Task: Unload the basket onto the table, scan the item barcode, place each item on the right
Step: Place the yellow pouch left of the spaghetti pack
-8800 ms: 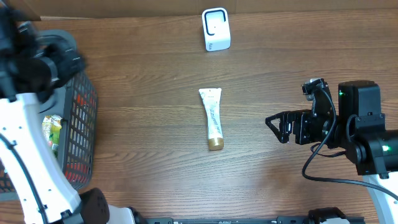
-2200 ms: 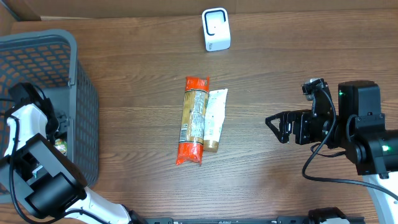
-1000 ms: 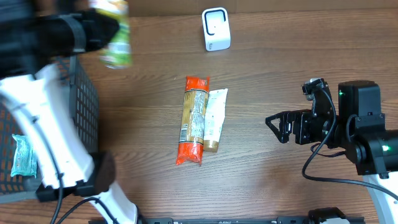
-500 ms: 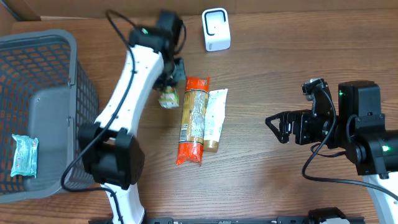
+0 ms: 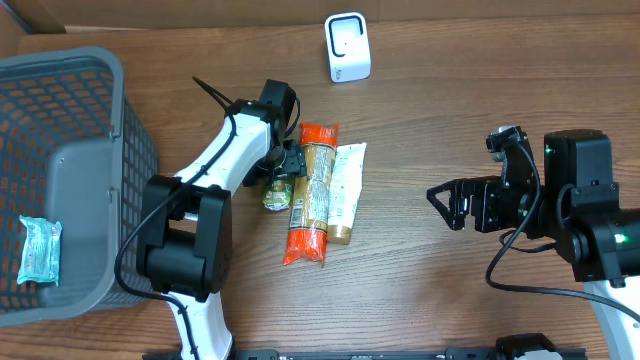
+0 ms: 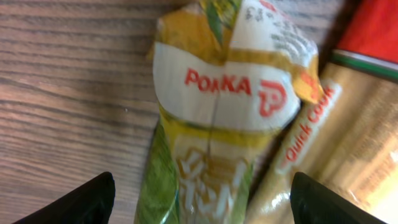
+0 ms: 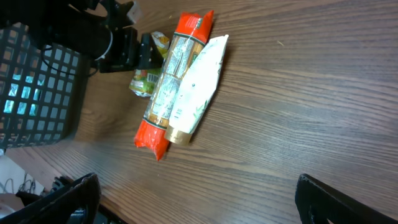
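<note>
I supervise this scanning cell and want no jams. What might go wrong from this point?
The left claw straddles the green-yellow packet, open; lifting away at an angle might drag it. The packet, pasta pack and white tube lie crowded side by side, so picking one for the scanner may nudge the others or hide a barcode.

The yellow-green packet [image 6: 211, 143] runs off the left wrist view's bottom edge.

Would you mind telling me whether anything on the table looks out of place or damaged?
Nothing looks spilled or damaged. The green-yellow packet, pasta packet and white tube just lie crowded side by side, the tube slightly askew.
</note>
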Robot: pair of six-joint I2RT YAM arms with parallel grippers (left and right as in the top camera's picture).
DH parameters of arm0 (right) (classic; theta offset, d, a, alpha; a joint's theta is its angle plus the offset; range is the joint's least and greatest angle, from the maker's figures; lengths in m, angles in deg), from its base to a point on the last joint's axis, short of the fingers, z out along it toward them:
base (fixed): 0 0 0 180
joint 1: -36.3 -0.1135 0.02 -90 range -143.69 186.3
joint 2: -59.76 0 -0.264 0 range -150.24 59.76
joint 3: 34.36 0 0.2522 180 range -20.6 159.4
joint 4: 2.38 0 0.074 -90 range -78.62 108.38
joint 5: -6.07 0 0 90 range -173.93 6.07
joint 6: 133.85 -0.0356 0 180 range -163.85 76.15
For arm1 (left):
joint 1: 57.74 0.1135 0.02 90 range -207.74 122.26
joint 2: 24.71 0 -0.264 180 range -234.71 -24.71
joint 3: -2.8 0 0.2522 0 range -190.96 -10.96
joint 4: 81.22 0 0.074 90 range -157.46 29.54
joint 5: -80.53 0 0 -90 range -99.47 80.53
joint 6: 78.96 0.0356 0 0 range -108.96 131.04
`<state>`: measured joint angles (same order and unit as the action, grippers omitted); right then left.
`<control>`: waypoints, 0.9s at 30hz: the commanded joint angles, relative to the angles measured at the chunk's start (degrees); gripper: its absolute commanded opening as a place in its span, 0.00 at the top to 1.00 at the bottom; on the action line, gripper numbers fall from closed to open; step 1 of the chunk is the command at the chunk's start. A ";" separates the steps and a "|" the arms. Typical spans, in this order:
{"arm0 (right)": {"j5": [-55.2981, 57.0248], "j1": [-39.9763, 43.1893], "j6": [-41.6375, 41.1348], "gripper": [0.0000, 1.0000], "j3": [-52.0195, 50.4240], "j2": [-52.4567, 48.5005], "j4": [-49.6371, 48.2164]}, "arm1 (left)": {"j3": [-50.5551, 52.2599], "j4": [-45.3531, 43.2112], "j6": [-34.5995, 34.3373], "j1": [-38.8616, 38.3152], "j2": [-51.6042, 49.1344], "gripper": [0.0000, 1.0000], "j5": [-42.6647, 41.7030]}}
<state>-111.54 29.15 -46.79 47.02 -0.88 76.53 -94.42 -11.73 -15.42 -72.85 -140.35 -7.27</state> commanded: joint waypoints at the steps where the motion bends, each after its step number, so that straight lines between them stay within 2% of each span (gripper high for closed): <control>1: 0.17 -0.24 0.42 0.00 1.36 0.39 -0.33 | -8.70 4.20 2.45 -0.20 3.34 0.18 -3.28; 6: 0.17 -0.24 0.42 0.00 1.36 0.39 -0.33 | -27.50 13.79 4.55 -0.17 7.23 0.20 -2.08; 10: 0.17 -0.24 0.42 0.00 1.36 0.39 -0.33 | -44.13 24.72 4.66 0.42 10.58 0.18 3.21; 13: 0.17 -0.24 0.42 0.00 1.36 0.39 -0.33 | -51.21 31.95 4.61 2.40 13.14 0.19 6.84; 18: 0.17 -0.24 0.42 0.00 1.36 0.39 -0.33 | -53.48 41.09 3.26 11.78 19.52 0.17 12.70; 23: 0.17 -0.24 0.44 0.00 1.36 0.39 -0.33 | -49.31 41.07 7.13 30.01 25.35 0.18 10.75; 27: 0.17 -0.24 0.42 0.00 1.36 0.39 -0.31 | -45.86 41.09 11.76 43.43 26.21 0.20 5.84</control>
<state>-111.56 29.12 -46.79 47.02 -0.90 76.53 -143.01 29.05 -8.57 -37.27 -114.93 1.73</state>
